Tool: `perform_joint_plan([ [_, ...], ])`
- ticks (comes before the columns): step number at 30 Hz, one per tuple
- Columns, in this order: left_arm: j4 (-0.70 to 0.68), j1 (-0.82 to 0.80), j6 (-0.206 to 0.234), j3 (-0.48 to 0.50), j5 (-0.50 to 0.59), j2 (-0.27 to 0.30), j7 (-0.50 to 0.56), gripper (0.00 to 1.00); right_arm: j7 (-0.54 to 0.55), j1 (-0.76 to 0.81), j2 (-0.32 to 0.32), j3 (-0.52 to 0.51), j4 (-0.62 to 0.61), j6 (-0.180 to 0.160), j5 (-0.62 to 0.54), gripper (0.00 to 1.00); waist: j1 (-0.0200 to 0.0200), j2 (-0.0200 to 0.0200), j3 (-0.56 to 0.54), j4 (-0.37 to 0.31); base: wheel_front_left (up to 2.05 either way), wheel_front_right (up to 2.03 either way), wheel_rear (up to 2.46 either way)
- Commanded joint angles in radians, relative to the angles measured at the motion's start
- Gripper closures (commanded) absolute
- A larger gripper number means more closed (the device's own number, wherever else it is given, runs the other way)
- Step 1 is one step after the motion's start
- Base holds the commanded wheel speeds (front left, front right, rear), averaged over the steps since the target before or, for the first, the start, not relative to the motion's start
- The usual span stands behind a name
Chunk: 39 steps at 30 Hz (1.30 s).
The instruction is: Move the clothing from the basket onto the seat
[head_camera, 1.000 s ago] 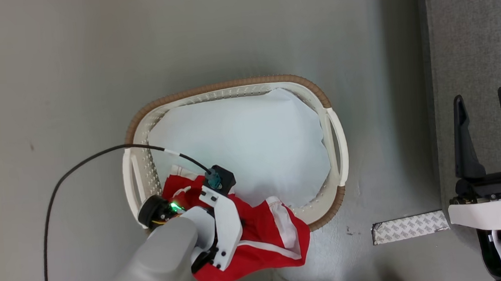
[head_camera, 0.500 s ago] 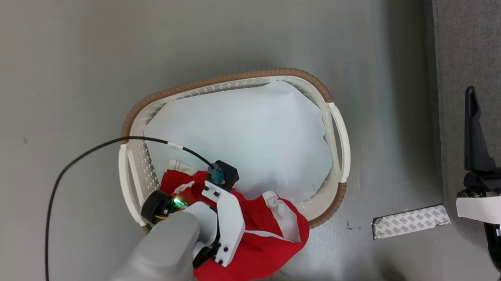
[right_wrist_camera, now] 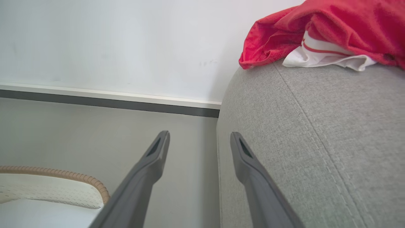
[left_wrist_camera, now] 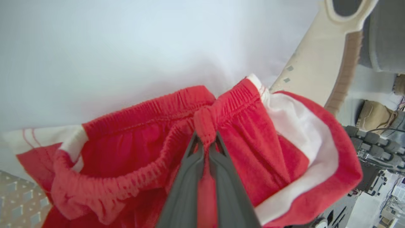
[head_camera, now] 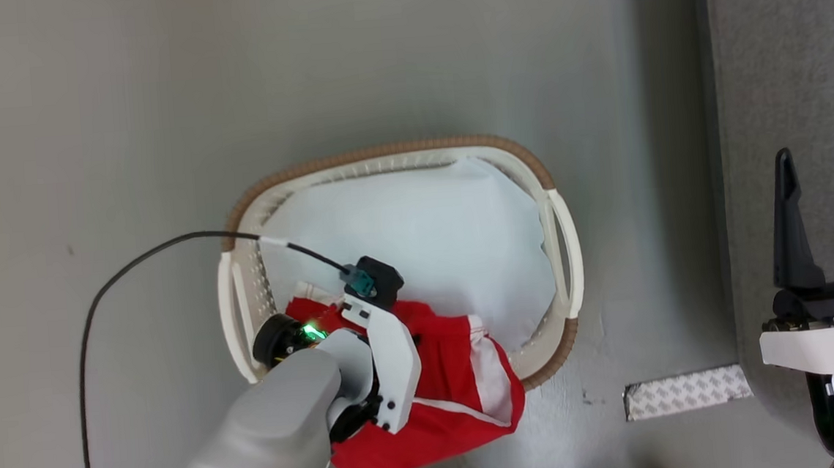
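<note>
Right, my left claw is pinched fully together on a bunched fold of the elastic waistband of the red shorts, so I judge the grab is made and the lift comes next. The shorts sit at the near-left corner of the basket, partly on the pale sheet lining it and partly spilling over the basket's near rim towards the floor. The waistband runs crosswise to the claw's fingers, so the cloth should hang down on both sides once raised.

The seat lies to the right of the basket, with a strip of bare floor between. A second red garment already rests on it. So the carry goes up, then rightwards over the basket. My right claw is spread wide and empty, right of the basket at the seat's edge.

The draped leg could catch the basket's near rim or right handle, I reckon, and the sheet might drag along. Above the basket looks open.
</note>
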Motion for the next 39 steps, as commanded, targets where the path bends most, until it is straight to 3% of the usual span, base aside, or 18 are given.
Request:
perform_joint_plan([
  [1,-0.003,0.007,-0.002,0.003,-0.006,0.006,-0.007,1.00,0.001,0.002,0.001,0.001,0.003,-0.002,-0.009,0.00,0.0000,0.0000,-0.022,0.004,0.00,0.00,0.00],
  [21,-0.089,0.194,0.005,0.053,-0.159,0.009,-0.348,1.00,0.001,0.150,0.000,0.003,0.087,-0.002,-0.029,0.00,0.0000,0.0000,-0.428,0.063,0.00,0.00,0.00],
  [28,-0.126,0.252,0.042,0.070,-0.135,0.026,-0.434,1.00,0.001,0.205,0.000,0.017,0.117,-0.002,-0.028,0.00,0.0000,0.0000,-0.556,0.089,0.00,0.00,0.00],
  [39,-0.310,0.357,0.131,0.128,-0.081,0.094,-0.455,1.00,0.001,0.272,-0.008,0.049,0.139,-0.002,-0.019,0.00,0.0000,0.0000,-0.721,0.135,0.00,0.00,0.00],
])
